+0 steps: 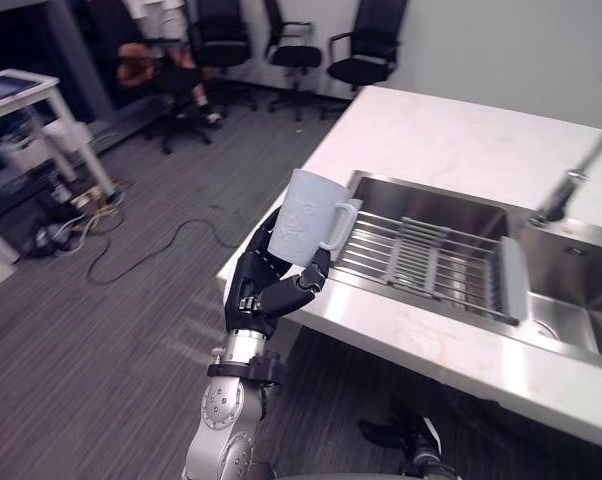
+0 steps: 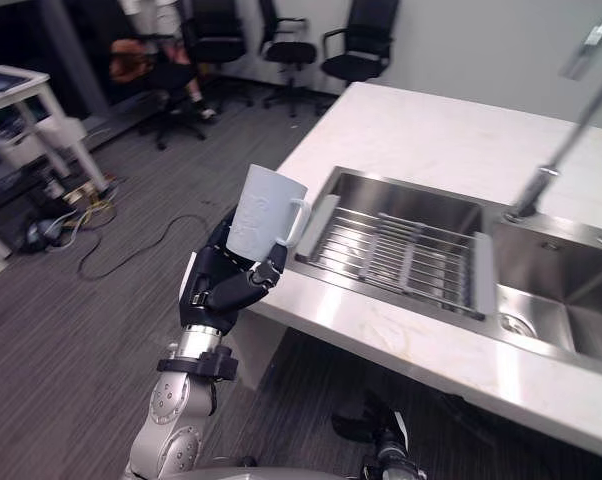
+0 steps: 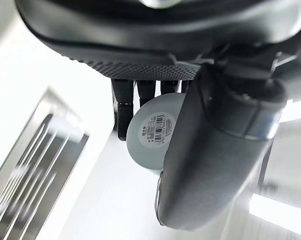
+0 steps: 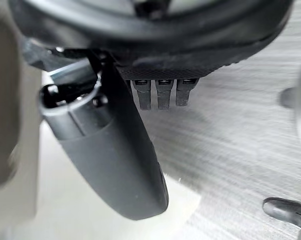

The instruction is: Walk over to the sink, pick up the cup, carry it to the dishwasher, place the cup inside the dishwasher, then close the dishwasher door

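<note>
**Left eye view: cup held up off the counter's corner**

The white cup (image 1: 309, 215) is gripped upright in the left hand (image 1: 266, 290), whose fingers are curled round its lower body, with the handle turned toward 3 o'clock. It is held at the 9 o'clock side of the sink (image 1: 431, 198), over the edge of the pale counter (image 1: 431, 135). A wire rack (image 1: 421, 258) lies in the sink. The tap (image 1: 569, 187) stands at 3 o'clock. The right hand (image 4: 115, 150) is seen above grey floor, fingers loose, nothing held.

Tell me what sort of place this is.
Probably a kitchen mock-up inside an office or lab: a steel sink set in a pale counter, with office chairs beyond it.
</note>
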Robot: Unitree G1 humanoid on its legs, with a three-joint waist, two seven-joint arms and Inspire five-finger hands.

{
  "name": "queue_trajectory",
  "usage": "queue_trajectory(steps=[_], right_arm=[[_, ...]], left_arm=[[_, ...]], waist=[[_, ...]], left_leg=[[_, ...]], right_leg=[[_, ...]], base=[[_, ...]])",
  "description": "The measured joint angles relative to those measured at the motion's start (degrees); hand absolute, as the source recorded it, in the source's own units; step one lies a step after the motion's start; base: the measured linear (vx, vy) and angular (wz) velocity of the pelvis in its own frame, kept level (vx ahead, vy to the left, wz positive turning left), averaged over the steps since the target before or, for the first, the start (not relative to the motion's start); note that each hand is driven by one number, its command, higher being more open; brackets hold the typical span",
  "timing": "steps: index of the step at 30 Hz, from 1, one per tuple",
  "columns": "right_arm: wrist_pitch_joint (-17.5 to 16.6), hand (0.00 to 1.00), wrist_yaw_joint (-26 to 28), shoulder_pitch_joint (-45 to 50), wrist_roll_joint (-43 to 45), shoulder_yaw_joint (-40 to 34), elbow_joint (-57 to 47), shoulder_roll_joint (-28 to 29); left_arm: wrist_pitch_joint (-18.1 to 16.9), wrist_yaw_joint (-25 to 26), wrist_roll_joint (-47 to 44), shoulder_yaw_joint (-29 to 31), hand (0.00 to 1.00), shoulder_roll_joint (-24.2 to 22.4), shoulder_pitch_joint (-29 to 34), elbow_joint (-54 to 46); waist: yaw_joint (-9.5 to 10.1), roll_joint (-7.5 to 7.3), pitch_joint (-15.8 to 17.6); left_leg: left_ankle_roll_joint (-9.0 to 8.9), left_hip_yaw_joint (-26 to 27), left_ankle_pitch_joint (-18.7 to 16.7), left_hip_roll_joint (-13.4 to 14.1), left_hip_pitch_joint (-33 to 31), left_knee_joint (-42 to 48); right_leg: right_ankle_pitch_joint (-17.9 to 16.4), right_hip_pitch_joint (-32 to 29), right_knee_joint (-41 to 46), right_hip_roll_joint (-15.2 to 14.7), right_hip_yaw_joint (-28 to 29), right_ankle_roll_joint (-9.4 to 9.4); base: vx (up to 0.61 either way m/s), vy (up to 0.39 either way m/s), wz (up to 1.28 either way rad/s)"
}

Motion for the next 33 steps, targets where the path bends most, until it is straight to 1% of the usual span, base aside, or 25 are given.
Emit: queue_trajectory(steps=[1, 2, 3, 4, 5, 6, 8, 11, 14, 15, 17, 18, 19, 20, 21, 22, 23, 25, 26, 27, 28, 29, 30, 32, 33], right_arm=[[-0.2, 0.9, -0.4, -0.8, -0.4, -0.1, -0.1, 0.0], [-0.2, 0.9, -0.6, -1.2, -0.7, -0.1, -0.1, 0.2], [-0.1, 0.9, -0.9, -2.3, -1.2, 0.1, 0.2, 0.3], [-0.1, 0.9, -1.1, -2.4, -1.4, 0.2, -0.3, 0.2], [-0.2, 0.9, -1.4, -2.2, -1.9, 0.3, -1.1, -0.6], [-0.2, 0.9, -1.6, -2.4, -2.9, 0.4, -1.1, -1.2], [-0.2, 0.9, -1.7, -3.6, -3.5, 0.5, -1.2, -1.5], [-0.1, 0.9, -1.9, -5.5, -4.9, 1.6, -1.0, -0.7], [0.0, 0.9, -1.8, -7.5, -6.3, 2.6, -0.8, 0.3], [0.0, 0.9, -1.6, -8.4, -7.4, 2.9, -0.8, 0.3], [0.1, 0.9, -1.5, -8.8, -7.7, 3.2, -0.8, 0.3], [0.1, 0.9, -1.4, -8.9, -8.0, 3.3, -0.9, 0.4], [0.1, 0.9, -1.3, -8.9, -8.1, 4.5, -1.1, 0.4], [0.1, 0.9, -1.2, -8.8, -8.2, 5.1, -1.4, 0.4], [0.1, 0.9, -1.0, -8.9, -8.7, 6.3, -2.0, 0.4], [0.0, 0.9, -0.9, -8.9, -9.1, 7.2, -2.7, 0.4], [0.0, 0.9, -0.8, -8.8, -9.1, 7.6, -3.0, 0.4], [0.0, 0.9, -0.8, -8.9, -9.1, 8.8, -5.1, 0.5], [0.0, 0.9, -0.8, -8.8, -9.1, 9.0, -5.6, 0.5], [-0.2, 0.9, -0.8, -8.8, -9.1, 9.6, -6.2, 0.5], [-0.1, 0.9, -0.8, -8.7, -9.0, 9.9, -6.1, 0.2], [-0.1, 0.9, -0.8, -8.7, -9.0, 10.0, -6.3, 0.2], [-0.1, 0.9, -0.8, -8.7, -9.0, 10.5, -6.7, 0.4], [-0.1, 0.9, -1.0, -8.0, -8.9, 11.7, -8.7, 0.5], [-0.1, 0.9, -1.3, -6.3, -8.9, 11.7, -11.3, 0.5]], left_arm=[[0.0, 0.4, -0.3, 0.1, 0.3, -0.4, 0.1, -0.2], [0.0, 0.5, -0.3, 0.1, 0.3, -0.6, 0.1, -0.3], [-0.4, 0.6, -0.3, 0.9, 0.3, -0.6, 0.2, -0.3], [-0.4, 0.6, -0.4, 1.1, 0.3, -0.6, 0.2, -0.3], [-0.5, 0.6, -0.7, 1.1, 0.3, -0.7, 0.3, -0.3], [-0.7, 0.5, -0.8, 1.2, 0.3, -0.7, 0.5, -0.3], [-1.7, 0.4, -0.9, 1.6, 0.3, -0.5, 0.7, -0.3], [-1.8, 0.4, -1.3, 3.5, 0.3, -0.3, 1.1, -0.1], [-1.8, 0.4, -1.3, 3.9, 0.3, -0.1, 1.2, -0.1], [-1.8, 0.3, -1.3, 3.4, 0.3, -0.1, 1.2, -0.1], [-1.7, -0.2, -1.3, 2.5, 0.3, 0.5, 1.0, -0.1], [-1.7, -0.4, -1.3, 1.7, 0.3, 1.2, 0.8, -0.1], [-1.8, -0.4, -1.3, 1.2, 0.3, 2.1, 0.8, 0.0], [-1.8, -0.4, -1.3, 1.2, 0.3, 2.4, 0.8, 0.1], [-1.8, -0.3, -1.3, 1.1, 0.3, 2.5, 0.8, 0.4], [-2.0, -0.3, -1.3, 0.7, 0.3, 2.8, 0.4, 1.0], [-2.2, -0.3, -1.3, 0.2, 0.3, 3.0, 0.0, 1.7], [-2.3, -0.3, -1.3, -2.3, 0.3, 4.3, -1.8, 3.3], [-2.4, -0.3, -1.3, -2.9, 0.3, 4.3, -2.2, 3.8], [-2.4, -0.4, -1.3, -4.5, 0.3, 4.1, -2.7, 4.7], [-2.2, -0.4, -1.3, -6.4, 0.3, 3.6, -2.5, 5.5], [-2.2, -0.5, -1.3, -6.9, 0.3, 3.6, -2.3, 5.5], [-2.2, -0.7, -1.4, -7.8, 0.3, 3.6, -2.2, 5.5], [-2.1, -1.7, -1.6, -8.2, 0.3, 3.0, -2.2, 5.6], [-2.1, -1.9, -2.2, -8.1, 0.3, 2.4, -2.2, 5.6]], waist=[[-0.12, -0.02, 0.3], [-0.16, -0.21, 0.7], [0.36, -0.58, 1.7], [0.34, -0.31, 1.8], [0.24, 0.81, 2.0], [-0.02, 1.3, 2.0], [-0.05, 1.49, 2.2], [-0.13, 0.53, 3.0], [-0.15, -0.72, 3.7], [-0.53, -0.94, 3.9], [-0.97, -1.23, 4.1], [-1.37, -1.14, 4.4], [-2.07, -0.92, 4.7], [-2.2, -0.9, 4.8], [-2.2, -1.04, 4.7], [-2.25, -0.84, 4.8], [-2.26, -0.81, 4.9], [-3.6, -1.07, 4.6], [-3.69, -1.26, 4.5], [-3.85, -1.22, 4.3], [-3.49, 0.55, 3.4], [-3.29, 1.22, 3.1], [-3.0, 1.91, 2.7], [-2.95, 1.93, 2.8], [-2.78, 1.96, 2.9]], left_leg=[[1.93, 4.8, 2.4, 0.2, -0.6, -1.6], [3.72, 8.9, 2.1, 0.8, 0.0, -2.9], [5.56, 18.5, 0.1, 4.0, -0.6, -0.7], [5.82, 22.8, -1.7, 6.0, -1.3, 2.0], [6.53, 28.6, -3.0, 9.0, -1.4, 5.0], [5.54, 30.0, -2.1, 9.3, -1.4, 5.1], [4.9, 28.9, -1.9, 7.3, -1.8, 4.0], [5.82, 27.2, -2.0, 4.3, -2.3, 3.7], [6.85, 26.2, -3.9, 0.9, -2.3, 5.2], [7.75, 24.4, -4.9, -0.6, -2.1, 5.9], [8.6, 22.1, -6.1, -2.0, -1.8, 6.9], [8.94, 19.9, -6.5, -2.9, -0.4, 6.5], [9.02, 17.7, -6.7, -3.1, 0.8, 5.8], [9.05, 16.9, -6.7, -3.2, 1.6, 5.0], [8.8, 15.5, -6.4, -3.7, 3.3, 3.2], [8.58, 14.1, -6.2, -4.4, 5.0, 1.7], [8.59, 13.1, -6.2, -4.7, 5.8, 1.0], [8.52, 9.0, -6.3, -6.3, 6.9, 0.6], [8.23, 8.2, -6.7, -6.9, 6.9, 1.0], [8.05, 6.4, -7.9, -8.1, 7.3, 2.3], [7.44, 5.7, -8.5, -7.3, 7.3, 3.3], [6.96, 5.7, -8.8, -6.8, 7.3, 3.4], [5.46, 5.9, -9.5, -5.7, 7.7, 3.6], [2.71, 6.7, -10.7, -4.5, 7.3, 7.8], [1.92, 9.2, -11.1, -3.5, 5.9, 14.4]], right_leg=[[0.0, 0.9, -0.7, -0.8, -2.6, -0.2], [0.3, 1.5, -1.3, -1.1, -3.8, -0.55], [0.6, 2.8, -2.2, -1.2, -6.2, -0.63], [0.6, 3.5, -2.4, -1.3, -7.6, -0.62], [0.5, 4.8, -2.5, -0.9, -10.0, -0.55], [0.1, 5.8, -2.5, -1.1, -11.6, -0.08], [-0.5, 5.9, -2.9, -2.2, -11.5, 0.27], [-0.6, 6.4, -3.7, -3.2, -10.3, 0.47], [-3.0, 6.8, 0.1, -6.8, -12.1, 0.45], [-3.1, 5.8, 6.5, -9.0, -11.8, -0.42], [-1.6, 2.3, 16.7, -10.8, -8.4, -2.87], [1.3, -0.7, 24.3, -10.9, -3.7, -5.03], [-1.8, -3.0, 27.6, -7.9, 1.9, -3.7], [-3.5, -4.0, 27.7, -6.1, 4.1, -3.84], [-5.8, -6.0, 26.6, -3.0, 7.1, -3.88], [-6.8, -8.0, 24.5, -0.4, 9.3, -3.91], [-7.1, -9.0, 23.3, 0.9, 10.5, -3.86], [-6.6, -11.9, 15.4, 5.3, 14.3, -3.35], [-5.2, -12.2, 12.5, 5.6, 15.2, -3.61], [0.0, -12.0, 10.5, 5.4, 15.4, -2.93], [-0.2, -10.3, 9.0, 5.6, 13.7, -3.12], [-0.1, -9.5, 7.7, 6.0, 13.0, -3.26], [0.1, -7.6, 5.6, 6.5, 11.6, -3.65], [0.3, -3.8, 2.8, 7.0, 9.9, -3.84], [0.3, -0.8, 1.1, 7.3, 9.1, -3.86]], base=[[-0.05, 0.018, 1.28], [-0.06, 0.043, 1.2], [-0.03, 0.012, 0.84], [-0.01, 0.007, 1.02], [0.0, 0.02, 1.0], [0.01, 0.068, 0.9], [0.01, 0.116, 0.65], [0.02, 0.107, 0.48], [0.08, 0.152, 0.46], [0.12, 0.096, 0.71], [0.15, 0.1, 0.79], [0.21, 0.114, 0.91], [0.22, 0.094, 0.9], [0.23, 0.065, 0.74], [0.23, 0.042, 0.62], [0.28, 0.033, 0.59], [0.28, 0.0, 0.81], [0.28, -0.051, 1.01], [0.29, -0.097, 1.02], [0.34, -0.103, 0.83], [0.35, -0.1, 0.71], [0.33, -0.087, 0.45], [0.24, -0.07, 0.32], [0.26, -0.103, 0.43], [0.24, -0.092, 0.42]])
